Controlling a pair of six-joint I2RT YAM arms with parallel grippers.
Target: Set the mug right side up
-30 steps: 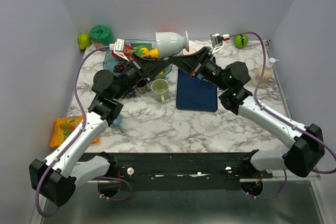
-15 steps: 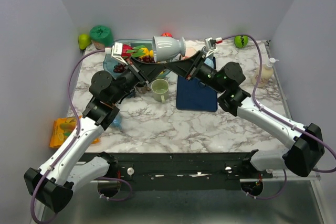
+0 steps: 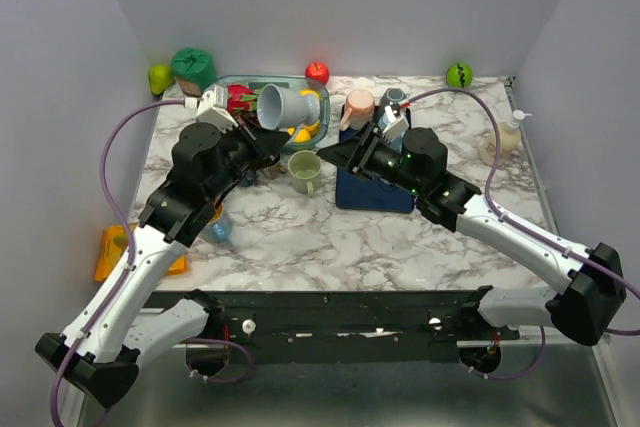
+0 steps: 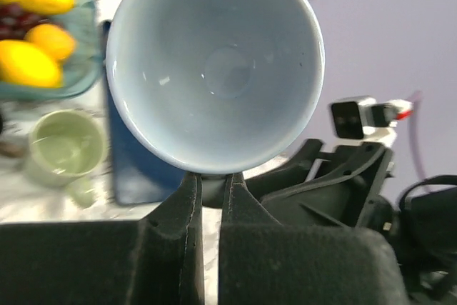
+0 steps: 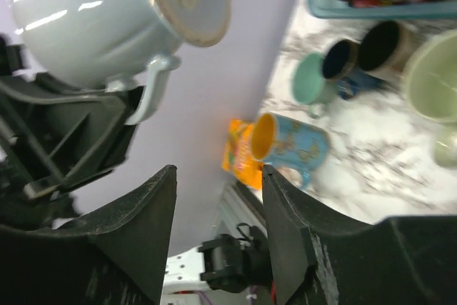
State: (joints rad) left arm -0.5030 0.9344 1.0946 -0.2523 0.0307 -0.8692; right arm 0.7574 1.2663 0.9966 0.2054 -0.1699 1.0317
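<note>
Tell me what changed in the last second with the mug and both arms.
The right end effector let go of the mug, opened, and drew back toward the blue mat. The left end effector kept its pinch on the handle and swung the mug left and lower, over the fruit tray. The green cup, mat and tray stayed put.

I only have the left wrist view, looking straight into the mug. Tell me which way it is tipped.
Observer: In the top view, the mug is on its side in the air, mouth pointing sideways, with its handle pinched by the left gripper.
Operator: Report the right gripper.
Observer: The right gripper has its jaws open and empty, apart from the mug.
Operator: Find the handle.
Observer: The right wrist view shows the handle sticking out toward the left gripper's black body.
</note>
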